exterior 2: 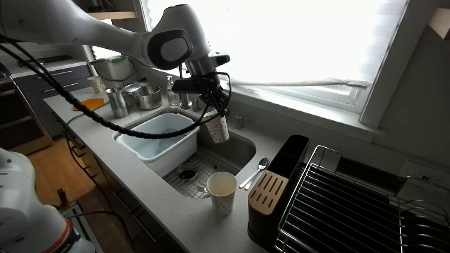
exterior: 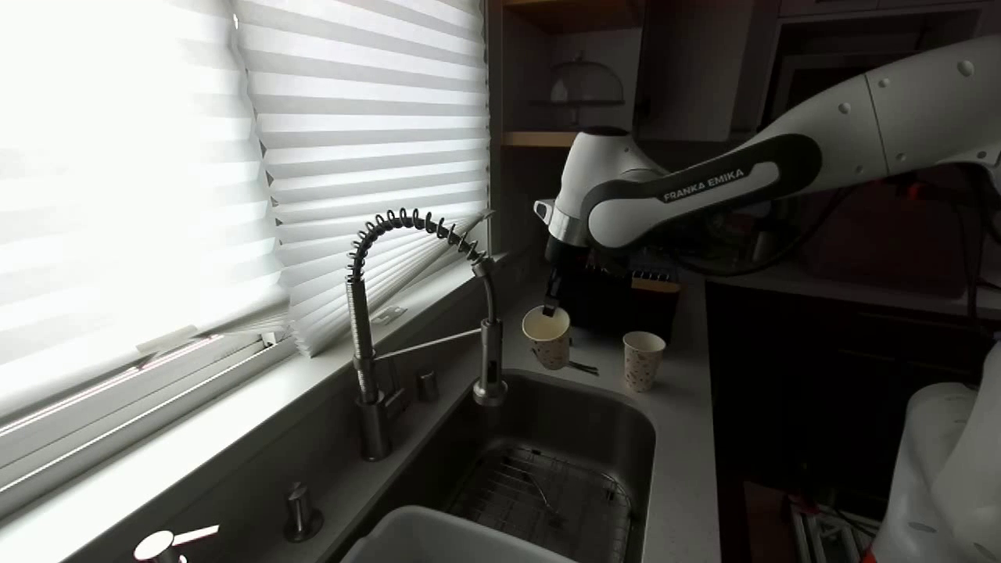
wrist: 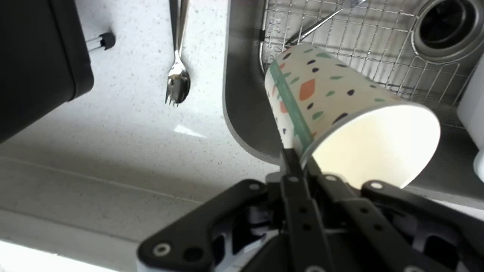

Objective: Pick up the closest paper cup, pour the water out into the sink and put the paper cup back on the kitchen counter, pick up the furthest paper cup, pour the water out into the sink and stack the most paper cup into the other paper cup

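I am seeing a spoon (wrist: 179,85) and a fork (exterior 2: 252,182) lying together near a black holder (exterior 2: 277,182), a dish rack (exterior 2: 346,212) standing beyond, a steel pitcher (exterior 2: 119,104) standing beside a pot (exterior 2: 149,99).

In an exterior view, camera sits above the tub (exterior: 450,541) end of the sink (exterior: 575,407), fairly near, looking lengthwise along the bench (exterior: 682,485) — window blind (exterior: 367,125) at left, arm (exterior: 743,172) reaching in from right. In an exterior view it looks down from the dish rack (exterior 2: 346,207) end, rack nearest at lower right, facing back over the sink; arm enters upper left, blind along the top. These two face roughly opposite ways, share sink, arm, blind, held cup (exterior: 550,352) and standing cup (exterior: 643,363) beside the sink. Wrist view: closest, pointing down past the fingers (wrist: 291,166) — held cup large, parts of sink and bench beneath, shared with both exterior views.
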`<state>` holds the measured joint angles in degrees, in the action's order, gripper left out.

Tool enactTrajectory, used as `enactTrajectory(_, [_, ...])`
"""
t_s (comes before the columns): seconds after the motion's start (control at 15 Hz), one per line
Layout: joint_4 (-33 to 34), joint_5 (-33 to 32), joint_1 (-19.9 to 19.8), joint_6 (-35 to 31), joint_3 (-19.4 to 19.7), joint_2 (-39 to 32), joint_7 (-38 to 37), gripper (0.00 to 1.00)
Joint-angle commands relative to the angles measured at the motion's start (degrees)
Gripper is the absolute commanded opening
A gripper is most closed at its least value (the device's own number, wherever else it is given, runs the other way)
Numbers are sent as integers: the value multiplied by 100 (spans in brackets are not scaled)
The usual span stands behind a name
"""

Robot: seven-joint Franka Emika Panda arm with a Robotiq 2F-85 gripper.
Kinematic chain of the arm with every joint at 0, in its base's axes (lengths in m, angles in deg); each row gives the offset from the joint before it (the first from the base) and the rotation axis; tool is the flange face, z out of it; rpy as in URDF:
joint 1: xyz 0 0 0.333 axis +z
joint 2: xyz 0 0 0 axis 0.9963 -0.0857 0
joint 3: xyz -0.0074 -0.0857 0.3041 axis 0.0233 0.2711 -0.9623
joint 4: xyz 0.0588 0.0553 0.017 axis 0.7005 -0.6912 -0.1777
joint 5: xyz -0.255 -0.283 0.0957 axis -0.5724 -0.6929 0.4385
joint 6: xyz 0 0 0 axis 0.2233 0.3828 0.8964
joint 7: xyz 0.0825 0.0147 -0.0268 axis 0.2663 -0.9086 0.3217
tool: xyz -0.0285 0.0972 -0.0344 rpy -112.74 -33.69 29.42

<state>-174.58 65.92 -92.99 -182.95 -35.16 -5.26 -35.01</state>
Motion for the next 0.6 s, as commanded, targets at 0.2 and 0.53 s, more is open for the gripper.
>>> enactTrajectory(0.2, [-969, -1773, -9, -1724, -164, 547, -196, 1])
enactTrajectory(0.53, [-1249, -3367, -264, -2629, -296, 741, -580, 1])
